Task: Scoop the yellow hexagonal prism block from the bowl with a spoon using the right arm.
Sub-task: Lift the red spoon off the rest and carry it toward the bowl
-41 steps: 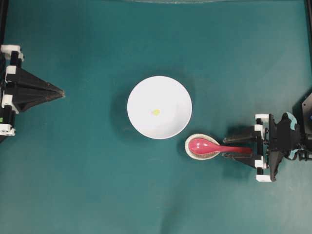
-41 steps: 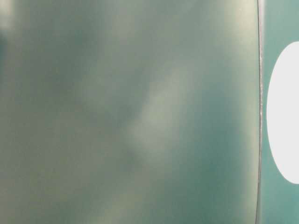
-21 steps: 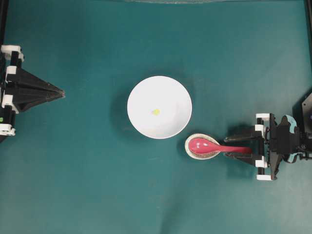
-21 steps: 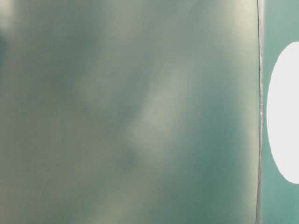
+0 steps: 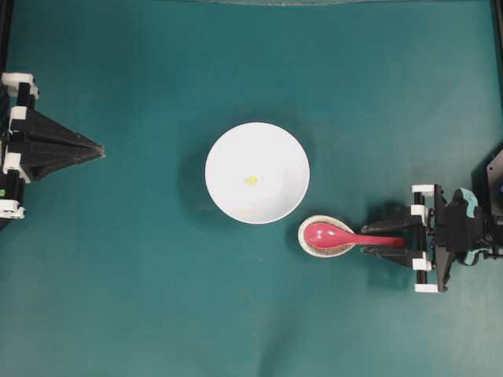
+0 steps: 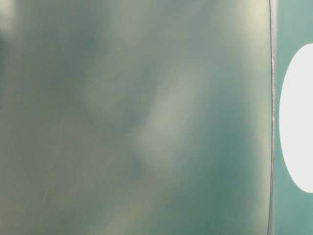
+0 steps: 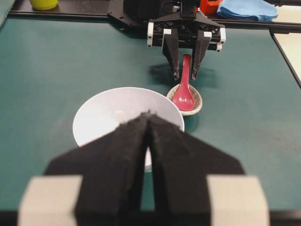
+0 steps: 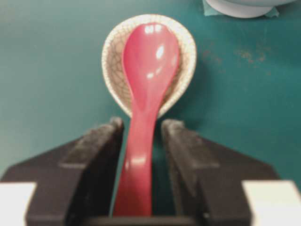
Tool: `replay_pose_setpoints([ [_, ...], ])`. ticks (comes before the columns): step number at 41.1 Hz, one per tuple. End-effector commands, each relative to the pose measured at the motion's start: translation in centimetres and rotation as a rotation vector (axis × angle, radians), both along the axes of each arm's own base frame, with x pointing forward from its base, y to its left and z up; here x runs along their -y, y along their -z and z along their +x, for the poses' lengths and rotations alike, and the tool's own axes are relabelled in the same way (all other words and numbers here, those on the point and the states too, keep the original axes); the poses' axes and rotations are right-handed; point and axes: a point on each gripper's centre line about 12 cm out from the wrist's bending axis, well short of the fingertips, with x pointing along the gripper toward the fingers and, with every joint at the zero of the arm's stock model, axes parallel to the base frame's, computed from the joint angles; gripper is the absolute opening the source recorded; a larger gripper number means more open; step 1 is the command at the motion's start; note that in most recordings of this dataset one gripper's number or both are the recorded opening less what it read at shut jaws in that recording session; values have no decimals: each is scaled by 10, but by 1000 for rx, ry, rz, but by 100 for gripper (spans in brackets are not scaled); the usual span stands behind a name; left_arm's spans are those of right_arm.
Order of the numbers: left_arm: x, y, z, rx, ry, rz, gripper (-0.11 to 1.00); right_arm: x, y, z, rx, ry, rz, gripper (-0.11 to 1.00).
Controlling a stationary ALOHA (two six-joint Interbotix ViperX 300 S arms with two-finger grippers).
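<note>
Overhead: speckled dish (image 5: pixel 325 236) beside bowl (image 5: pixel 257 173).

Robot lab bench: green mat (image 5: pixel 157 298), two fixed arms

Glossy red-pink soup spoon (image 8: pixel 149 66) on crackle-patterned beige dish (image 8: pixel 112 70); plain white round bowl (image 5: pixel 275 153) around tiny bright yellow block (image 5: pixel 251 181); dark teal table mat (image 5: pixel 157 298).

- A dark teal surface (image 5: pixel 157 298) fills the overhead view, matte and evenly lit.
- Black rail (image 7: pixel 70 15) along its far edge.
- Beyond it lie a folded blue cloth (image 7: pixel 247 9) and a yellow-green object (image 7: pixel 43 4).
</note>
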Motion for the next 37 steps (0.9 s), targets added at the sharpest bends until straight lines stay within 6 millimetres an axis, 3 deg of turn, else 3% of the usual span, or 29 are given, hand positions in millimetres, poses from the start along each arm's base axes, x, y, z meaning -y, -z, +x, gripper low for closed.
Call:
replay_pose_setpoints([
  [1,0,-9,3,18,0,1,-1,-3,-4,2,19,-6,9,43],
  [19,0,-9,3,18,0,1,-1,-3,-3,2,16,-4,10,39],
  [27,0,-9,3,20,1,3,-1,-3,-3,3,17,-4,11,25],
  [37,0,-9,3,20,0,1,-1,-2,-10,2,37,-4,28,24],
])
